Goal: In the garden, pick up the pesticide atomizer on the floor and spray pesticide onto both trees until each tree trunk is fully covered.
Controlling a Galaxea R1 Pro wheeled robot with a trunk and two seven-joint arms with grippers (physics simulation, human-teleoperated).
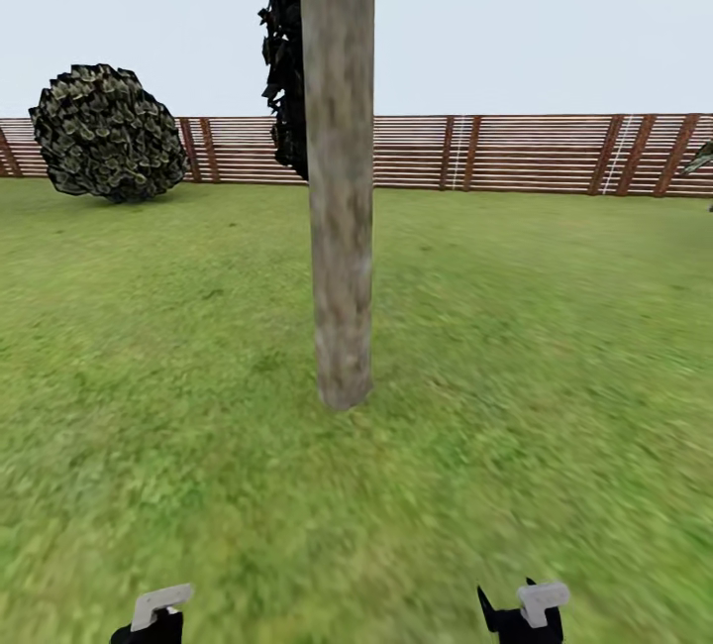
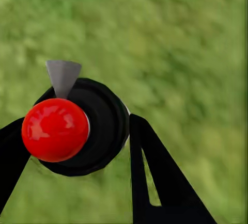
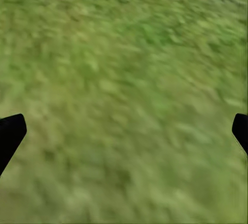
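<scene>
Left wrist view shows your left gripper (image 2: 77, 146) pinching the black, red-capped pesticide atomizer (image 2: 82, 128), right gripper (image 3: 124, 131) spread empty; the mottled grey-tan tree trunk (image 1: 340, 228) ahead looks unsprayed.

Left gripper (image 2: 77, 146) is clamping its black fingers (image 2: 160, 177) on the pesticide atomizer (image 2: 77, 128); right gripper (image 3: 124, 136) is holding its fingertips (image 3: 10, 133) spread wide, pointing downward.
</scene>
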